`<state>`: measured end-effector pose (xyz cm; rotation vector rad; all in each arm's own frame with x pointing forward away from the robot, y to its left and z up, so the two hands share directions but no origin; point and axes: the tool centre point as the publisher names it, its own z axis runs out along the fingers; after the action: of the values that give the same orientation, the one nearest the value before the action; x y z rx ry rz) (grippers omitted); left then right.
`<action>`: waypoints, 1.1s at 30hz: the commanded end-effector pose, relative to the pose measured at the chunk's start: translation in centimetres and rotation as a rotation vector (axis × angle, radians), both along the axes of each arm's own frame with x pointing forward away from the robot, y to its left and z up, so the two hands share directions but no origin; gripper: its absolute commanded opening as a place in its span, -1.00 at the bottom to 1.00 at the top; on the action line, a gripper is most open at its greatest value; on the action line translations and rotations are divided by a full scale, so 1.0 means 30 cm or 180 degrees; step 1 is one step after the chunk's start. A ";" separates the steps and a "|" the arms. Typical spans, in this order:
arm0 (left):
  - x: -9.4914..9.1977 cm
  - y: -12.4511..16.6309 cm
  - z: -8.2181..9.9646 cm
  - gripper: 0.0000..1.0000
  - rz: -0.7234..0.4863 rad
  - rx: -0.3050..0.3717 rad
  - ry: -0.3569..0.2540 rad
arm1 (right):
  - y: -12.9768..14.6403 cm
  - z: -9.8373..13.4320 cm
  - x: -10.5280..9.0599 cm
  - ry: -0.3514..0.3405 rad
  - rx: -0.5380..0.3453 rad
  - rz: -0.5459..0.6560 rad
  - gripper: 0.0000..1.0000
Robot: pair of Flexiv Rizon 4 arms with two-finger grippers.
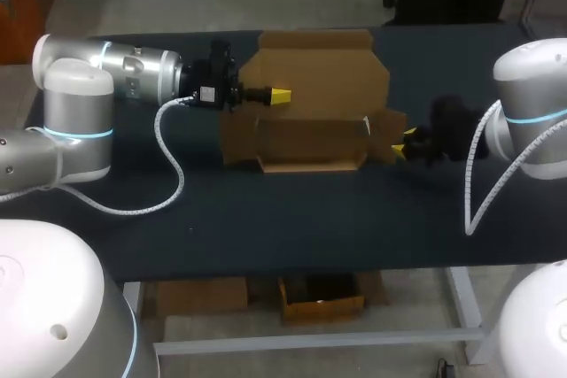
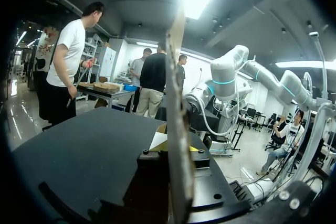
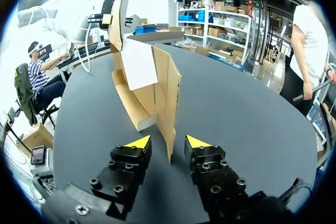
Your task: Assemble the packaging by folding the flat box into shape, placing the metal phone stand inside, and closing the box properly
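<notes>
Box: brown corrugated cardboard, half-folded, mid-bench, long axis left to right, open side up, tall lid panel upright
Right gripper: jaws part open, straddling the box's thin upright end flap, a gap on either side
Left gripper: at the lid panel's left side, cardboard edge-on before it; jaws shut
Bench: dark, matte; box well apart from the near edge

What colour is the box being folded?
The box is plain brown cardboard, clearest in the head view.
</notes>
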<state>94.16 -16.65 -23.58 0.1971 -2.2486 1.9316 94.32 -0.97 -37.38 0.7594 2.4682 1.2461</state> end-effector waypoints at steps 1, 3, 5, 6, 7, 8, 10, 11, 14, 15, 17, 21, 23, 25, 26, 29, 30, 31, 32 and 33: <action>0.002 0.000 -0.017 -1.00 -0.0009 0.0003 0.0002 | 0.005 -0.010 0.021 -0.0014 0.0042 0.0017 -0.25; 0.002 0.000 -0.017 -1.00 -0.0009 0.0003 0.0002 | 0.010 -0.011 0.028 -0.0018 0.0050 0.0020 -0.27; 0.002 0.000 -0.017 -1.00 -0.0009 0.0003 0.0002 | 0.014 -0.013 0.034 -0.0023 0.0063 0.0025 -0.30; 0.002 0.000 -0.017 -1.00 -0.0009 0.0003 0.0002 | 0.017 -0.013 0.036 -0.0024 0.0070 0.0027 -0.33; 0.002 0.000 -0.017 -1.00 -0.0009 0.0003 0.0002 | 0.018 -0.014 0.037 -0.0030 0.0088 0.0031 -0.36; 0.002 0.000 -0.017 -1.00 -0.0009 0.0003 0.0002 | 0.020 -0.014 0.039 -0.0034 0.0095 0.0034 -0.40; 0.002 0.000 -0.017 -1.00 -0.0009 0.0003 0.0002 | 0.024 -0.016 0.041 -0.0041 0.0112 0.0034 -0.51; 0.002 0.000 -0.017 -1.00 -0.0009 0.0003 0.0002 | 0.026 -0.017 0.042 -0.0041 0.0115 0.0035 -0.52; 0.002 0.000 -0.017 -1.00 -0.0009 0.0003 0.0002 | 0.033 -0.020 0.042 -0.0048 0.0139 0.0039 -0.54; 0.002 0.000 -0.017 -1.00 -0.0009 0.0003 0.0002 | 0.033 -0.020 0.042 -0.0050 0.0152 0.0041 -0.55; 0.002 0.000 -0.017 -1.00 -0.0009 0.0003 0.0002 | 0.039 -0.019 0.040 -0.0057 0.0169 0.0043 -0.59; 0.002 0.000 -0.017 -1.00 -0.0009 0.0003 0.0002 | 0.047 -0.013 0.035 -0.0079 0.0188 0.0043 -0.74; 0.002 0.000 -0.017 -1.00 -0.0009 0.0003 0.0002 | 0.051 -0.011 0.032 -0.0087 0.0190 0.0040 -0.81; 0.002 0.000 -0.017 -1.00 -0.0009 0.0003 0.0002 | 0.055 -0.009 0.028 -0.0092 0.0189 0.0037 -0.90; 0.002 0.000 -0.017 -1.00 -0.0009 0.0003 0.0002 | 0.057 -0.009 0.026 -0.0095 0.0187 0.0033 -0.93; 0.002 0.000 -0.017 -1.00 -0.0009 0.0003 0.0002 | 0.061 -0.008 0.019 -0.0100 0.0182 0.0014 -0.98; 0.002 0.000 -0.017 -1.00 -0.0009 0.0003 0.0002 | 0.062 -0.008 0.016 -0.0102 0.0183 0.0001 -0.98; 0.002 0.000 -0.017 -1.00 -0.0009 0.0003 0.0002 | 0.065 -0.008 0.011 -0.0102 0.0185 -0.0004 -0.99; 0.002 0.000 -0.017 -1.00 -0.0009 0.0003 0.0002 | 0.067 -0.008 0.008 -0.0104 0.0184 -0.0012 -1.00; 0.002 0.000 -0.017 -1.00 -0.0009 0.0003 0.0002 | 0.069 -0.008 0.005 -0.0104 0.0184 -0.0016 -1.00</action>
<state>94.16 -16.65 -23.57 0.1971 -2.2485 1.9316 94.95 0.87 -37.65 0.7515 2.4244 1.3260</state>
